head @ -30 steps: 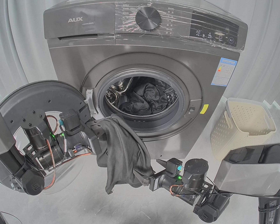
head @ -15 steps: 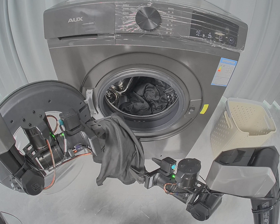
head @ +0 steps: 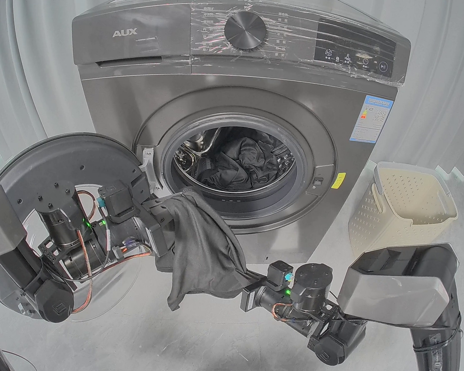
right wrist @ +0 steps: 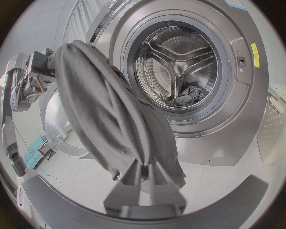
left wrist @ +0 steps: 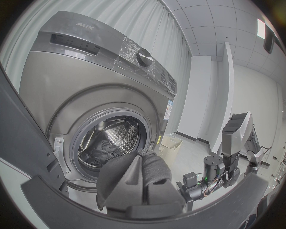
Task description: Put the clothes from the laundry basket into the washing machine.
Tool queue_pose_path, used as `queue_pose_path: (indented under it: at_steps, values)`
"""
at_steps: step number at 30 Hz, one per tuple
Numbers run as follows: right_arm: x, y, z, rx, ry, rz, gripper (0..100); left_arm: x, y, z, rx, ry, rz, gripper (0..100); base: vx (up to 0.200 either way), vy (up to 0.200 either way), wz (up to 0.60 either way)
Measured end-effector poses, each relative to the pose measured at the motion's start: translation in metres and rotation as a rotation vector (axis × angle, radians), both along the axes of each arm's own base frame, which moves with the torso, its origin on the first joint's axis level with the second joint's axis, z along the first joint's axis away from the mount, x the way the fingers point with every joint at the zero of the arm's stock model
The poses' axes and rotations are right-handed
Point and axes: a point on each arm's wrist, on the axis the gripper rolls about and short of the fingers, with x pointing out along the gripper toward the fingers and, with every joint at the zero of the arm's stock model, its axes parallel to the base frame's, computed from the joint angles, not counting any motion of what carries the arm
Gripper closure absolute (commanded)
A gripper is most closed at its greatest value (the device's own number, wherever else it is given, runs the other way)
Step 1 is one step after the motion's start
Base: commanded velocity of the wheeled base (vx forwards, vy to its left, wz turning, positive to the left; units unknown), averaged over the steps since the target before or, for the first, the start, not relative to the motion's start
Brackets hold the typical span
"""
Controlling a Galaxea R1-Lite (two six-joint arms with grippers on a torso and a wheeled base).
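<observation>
**Two grippers held a dark garment in front of the open washer**

A dark grey garment hung in the air between the robot's two arms, just below and in front of the round opening of a grey front-loading washer. None of it touched the floor.

The left gripper was clamped on the garment's upper end, close to the lower left rim of the opening, and cloth bunched over its fingers. The right gripper was lower and nearer the robot. Its two fingers were pinched together on a fold at the garment's lower edge. The cloth ran in a slanting sheet from the higher grip down to the lower one, and a loose tail drooped below it.

The washer's door stood swung wide open to the robot's left, behind the left arm. Inside the steel drum lay a crumpled heap of dark clothes.

A cream perforated basket stood on the floor to the right of the washer, close to its side and well apart from the garment. A pale curtain hung behind the machine.
</observation>
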Motion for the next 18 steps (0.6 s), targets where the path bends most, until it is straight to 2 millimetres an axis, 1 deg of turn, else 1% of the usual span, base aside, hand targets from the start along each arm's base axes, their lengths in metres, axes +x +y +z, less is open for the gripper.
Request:
queue_pose_path:
  at_steps: [4,11,12,18]
  values:
    - [-0.007,-0.002,0.008,0.004,0.002,0.007,100,0.001,0.000,-0.003,0.004,0.009,0.001,100,0.000,0.000,0.00]
    - [-0.032,-0.004,0.039,0.044,-0.007,0.041,100,0.005,0.003,-0.010,0.013,0.034,0.009,100,0.000,0.000,0.00]
    - [-0.034,-0.004,0.043,0.048,-0.009,0.044,100,0.005,0.003,-0.011,0.015,0.036,0.009,0,0.000,0.000,0.00]
    - [-0.045,-0.007,0.067,0.095,-0.039,0.056,100,0.009,0.004,-0.018,0.013,0.067,0.019,0,0.000,0.000,0.00]
